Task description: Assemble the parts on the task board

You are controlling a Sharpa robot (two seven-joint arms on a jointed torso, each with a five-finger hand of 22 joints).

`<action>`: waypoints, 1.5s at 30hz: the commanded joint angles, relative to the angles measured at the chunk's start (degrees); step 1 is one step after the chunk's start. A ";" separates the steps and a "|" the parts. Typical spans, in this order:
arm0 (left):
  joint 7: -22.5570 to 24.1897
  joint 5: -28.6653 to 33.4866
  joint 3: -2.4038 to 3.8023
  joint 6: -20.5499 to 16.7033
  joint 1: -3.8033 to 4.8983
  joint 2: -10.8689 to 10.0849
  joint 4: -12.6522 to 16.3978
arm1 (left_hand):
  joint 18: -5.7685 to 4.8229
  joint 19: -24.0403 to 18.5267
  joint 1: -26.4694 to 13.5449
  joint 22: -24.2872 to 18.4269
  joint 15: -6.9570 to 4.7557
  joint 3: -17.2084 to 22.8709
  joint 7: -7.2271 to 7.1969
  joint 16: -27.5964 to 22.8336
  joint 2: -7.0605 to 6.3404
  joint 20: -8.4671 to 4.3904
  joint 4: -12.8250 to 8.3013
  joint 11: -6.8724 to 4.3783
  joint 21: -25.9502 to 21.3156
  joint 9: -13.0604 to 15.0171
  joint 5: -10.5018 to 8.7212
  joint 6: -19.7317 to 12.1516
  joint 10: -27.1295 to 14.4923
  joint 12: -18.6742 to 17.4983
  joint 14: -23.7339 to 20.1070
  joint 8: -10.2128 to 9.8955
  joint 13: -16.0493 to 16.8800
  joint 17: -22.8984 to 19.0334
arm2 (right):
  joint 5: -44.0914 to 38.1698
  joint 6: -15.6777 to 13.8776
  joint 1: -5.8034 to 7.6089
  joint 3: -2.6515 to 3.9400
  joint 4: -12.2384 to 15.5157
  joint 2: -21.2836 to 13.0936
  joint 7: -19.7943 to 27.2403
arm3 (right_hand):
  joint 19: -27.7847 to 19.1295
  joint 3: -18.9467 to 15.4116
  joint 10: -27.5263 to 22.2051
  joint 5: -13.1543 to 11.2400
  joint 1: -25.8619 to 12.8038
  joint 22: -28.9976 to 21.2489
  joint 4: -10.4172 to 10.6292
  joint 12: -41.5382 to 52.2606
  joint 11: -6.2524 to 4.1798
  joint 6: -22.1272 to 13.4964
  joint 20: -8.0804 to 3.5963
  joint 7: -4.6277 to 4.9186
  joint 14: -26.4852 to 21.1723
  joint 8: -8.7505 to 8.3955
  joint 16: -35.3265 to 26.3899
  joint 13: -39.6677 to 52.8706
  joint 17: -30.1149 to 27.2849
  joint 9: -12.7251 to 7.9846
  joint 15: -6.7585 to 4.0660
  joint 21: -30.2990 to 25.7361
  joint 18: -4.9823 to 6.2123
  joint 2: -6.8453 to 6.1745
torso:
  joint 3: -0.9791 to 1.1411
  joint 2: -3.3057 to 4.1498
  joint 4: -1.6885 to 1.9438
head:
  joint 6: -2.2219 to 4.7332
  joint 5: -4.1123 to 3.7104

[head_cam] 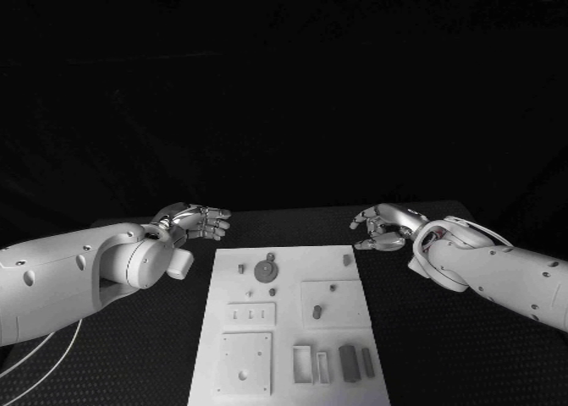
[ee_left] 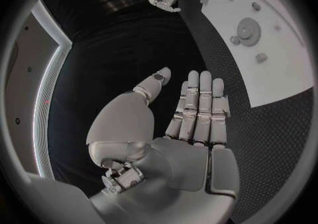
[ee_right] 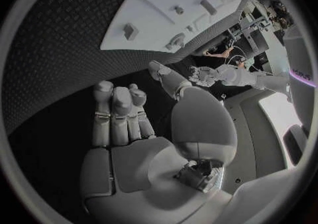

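**Risk: bad first pick**

Left robot hand (head_cam: 198,222) and right robot hand (head_cam: 383,228) both released, holding nothing, hovering over the bench (head_cam: 137,338). Board (head_cam: 289,326) lies between them, slightly nearer the robot. Parts (head_cam: 349,361) are small and tightly spaced; likely to nudge neighbours.

A black table (head_cam: 466,355) with a finely dotted, textured top fills the foreground, its far edge running across the middle of the head view. Beyond that edge hangs a dark backdrop (head_cam: 284,93) (faint folds suggest cloth). From the left wrist, a bright curved strip of light (ee_left: 47,97) glows beside the dark.
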 commanded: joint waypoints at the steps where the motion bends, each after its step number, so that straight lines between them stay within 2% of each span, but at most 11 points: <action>1: 0.78 -0.17 0.01 1.12 0.03 0.08 0.08 | 0.57 -0.38 -0.22 0.84 -0.06 0.29 0.03 0.29 -0.04 -0.18 -0.02 0.07 0.40 0.09 -0.30 -0.16 -0.29 -0.37 -0.44 -0.31 0.08 -0.09 | 0.82 3.12 -0.77 -0.03 -1.24 0.33 1.51 | -0.48 -0.55 -1.02 0.22 -0.24 0.09 -0.17 0.37 0.42 -0.03 0.00 0.28 -0.41 0.23 -0.22 -0.09 0.08 0.10 -0.10 -0.24 2.76 0.51 | 0.22 -0.08 -0.20 | -0.02 -0.17; 4: 0.78 -0.18 0.01 1.19 0.02 0.08 0.13 | 0.57 -0.38 -0.21 0.84 -0.06 0.29 0.03 0.29 -0.02 -0.18 -0.03 0.07 0.40 0.09 -0.31 -0.16 -0.28 -0.37 -0.44 -0.31 0.09 -0.09 | 0.68 2.86 -1.75 -0.03 -2.84 1.18 1.69 | -0.56 -0.81 -1.09 0.18 -0.14 0.10 -0.26 0.40 0.41 -0.03 0.03 0.27 -0.47 0.24 -0.22 -0.12 0.09 0.10 -0.12 -0.25 2.76 0.56 | 0.31 -0.03 -0.31 | 0.06 -0.01; 5: 0.80 -0.18 0.01 1.20 0.02 0.10 0.12 | 0.57 -0.38 -0.21 0.83 -0.06 0.29 0.03 0.29 -0.01 -0.18 -0.03 0.07 0.40 0.10 -0.32 -0.16 -0.27 -0.36 -0.44 -0.31 0.10 -0.09 | 0.68 2.82 -2.11 -0.03 -3.45 1.66 1.80 | -0.58 -0.85 -1.11 0.18 -0.10 0.10 -0.27 0.41 0.41 -0.04 0.03 0.26 -0.49 0.24 -0.22 -0.12 0.10 0.10 -0.12 -0.25 2.76 0.58 | 0.24 0.01 -0.25 | 0.01 0.00; 8: 0.81 -0.18 0.01 1.28 -0.01 0.20 0.03 | 0.57 -0.38 -0.21 0.83 -0.06 0.29 0.03 0.29 -0.01 -0.18 -0.03 0.07 0.41 0.10 -0.32 -0.16 -0.27 -0.36 -0.44 -0.31 0.10 -0.10 | 0.68 2.84 -2.66 -0.03 -4.52 2.61 1.91 | -0.63 -0.97 -1.16 0.17 0.01 0.10 -0.33 0.42 0.40 -0.13 0.05 0.25 -0.53 0.20 -0.23 -0.14 0.10 0.08 -0.13 -0.26 2.76 0.59 | 0.36 0.05 -0.31 | -0.05 0.00; 13: 0.76 -0.18 0.01 1.39 -0.08 0.20 0.03 | 0.57 -0.38 -0.22 0.83 -0.05 0.29 0.03 0.30 0.02 -0.17 -0.03 0.07 0.42 0.11 -0.33 -0.16 -0.27 -0.37 -0.44 -0.32 0.11 -0.10 | 1.55 2.74 -3.70 -0.03 -5.99 3.87 1.94 | -0.77 -1.27 -1.29 0.11 0.11 0.10 -0.34 0.45 0.35 -0.35 0.12 0.20 -0.65 0.10 -0.26 -0.20 0.12 0.03 -0.17 -0.30 2.76 0.74 | 0.10 -0.06 -0.09 | -0.34 -0.10; 19: 0.75 -0.19 0.00 1.42 -0.13 0.20 -0.03 | 0.57 -0.38 -0.22 0.83 -0.05 0.29 0.03 0.31 0.03 -0.17 -0.04 0.06 0.42 0.12 -0.35 -0.16 -0.27 -0.37 -0.45 -0.32 0.12 -0.11 | 1.43 2.91 -4.24 -0.03 -6.34 4.47 2.06 | -0.85 -1.45 -1.37 0.17 0.16 0.10 -0.36 0.48 0.34 -0.49 0.16 0.19 -0.71 0.04 -0.26 -0.22 0.14 0.00 -0.18 -0.32 2.76 0.81 | 0.11 -0.02 -0.08 | -0.57 0.11; 24: 0.75 -0.19 0.00 1.47 -0.14 0.18 -0.01 | 0.57 -0.38 -0.23 0.83 -0.05 0.29 0.03 0.31 0.05 -0.17 -0.05 0.06 0.43 0.13 -0.36 -0.15 -0.26 -0.37 -0.45 -0.33 0.13 -0.12 | 1.17 2.77 -4.57 -0.03 -7.13 5.10 2.03 | -0.90 -1.57 -1.42 0.17 0.28 0.10 -0.41 0.51 0.34 -0.56 0.18 0.20 -0.75 0.01 -0.25 -0.24 0.16 -0.02 -0.18 -0.33 2.76 0.95 | -0.02 -0.07 -0.14 | -0.74 0.09; 28: 0.73 -0.19 0.00 1.47 -0.14 0.18 0.02 | 0.57 -0.38 -0.23 0.83 -0.05 0.29 0.03 0.32 0.07 -0.17 -0.05 0.06 0.44 0.14 -0.36 -0.15 -0.25 -0.37 -0.45 -0.33 0.14 -0.13 | 0.50 2.45 -4.87 -0.03 -7.86 5.71 1.97 | -0.94 -1.71 -1.47 -0.10 0.57 0.11 -0.48 0.60 0.34 -0.48 0.20 0.19 -0.78 0.08 -0.21 -0.27 0.19 0.00 -0.18 -0.31 2.76 1.22 | -0.03 -0.06 -0.16 | -0.76 0.12; 31: 0.75 -0.19 0.00 1.49 -0.14 0.21 0.01 | 0.57 -0.38 -0.23 0.83 -0.05 0.29 0.03 0.32 0.08 -0.17 -0.05 0.06 0.44 0.14 -0.37 -0.15 -0.25 -0.37 -0.45 -0.33 0.15 -0.13 | 0.47 1.98 -5.07 -0.03 -8.26 6.10 1.85 | -0.98 -1.74 -1.50 -1.10 1.13 0.12 -0.47 0.73 0.31 -0.35 0.22 0.16 -0.81 0.18 -0.16 -0.34 0.23 0.02 -0.20 -0.29 2.76 1.55 | 0.00 -0.07 -0.17 | -0.76 0.14; 38: 0.75 -0.19 0.00 1.45 -0.14 0.27 -0.09 | 0.56 -0.39 -0.26 0.83 -0.04 0.28 0.03 0.33 0.10 -0.16 -0.05 0.06 0.45 0.16 -0.37 -0.14 -0.24 -0.37 -0.46 -0.33 0.16 -0.14 | -0.48 2.39 -5.26 -0.03 -9.04 6.73 1.58 | -0.87 0.39 -1.37 -5.89 2.82 0.03 0.11 1.05 0.15 1.46 0.31 -0.02 -0.68 1.07 -0.06 -0.73 0.24 0.27 -0.34 -0.22 2.76 2.04 | 0.00 -0.12 -0.14 | -0.83 0.21; 45: 0.70 -0.19 0.00 1.54 -0.14 0.32 -0.06 | 0.56 -0.40 -0.28 0.83 -0.04 0.27 0.02 0.33 0.11 -0.15 -0.04 0.06 0.45 0.17 -0.38 -0.12 -0.24 -0.37 -0.47 -0.33 0.18 -0.15 | -0.81 2.49 -5.42 -0.05 -9.59 7.28 1.45 | -0.69 1.40 -1.13 -6.81 3.01 0.09 0.39 1.27 -0.06 2.68 0.28 -0.24 -0.47 1.60 0.08 -0.92 0.26 0.41 -0.53 -0.01 2.76 2.34 | -0.04 -0.10 -0.21 | -0.95 0.19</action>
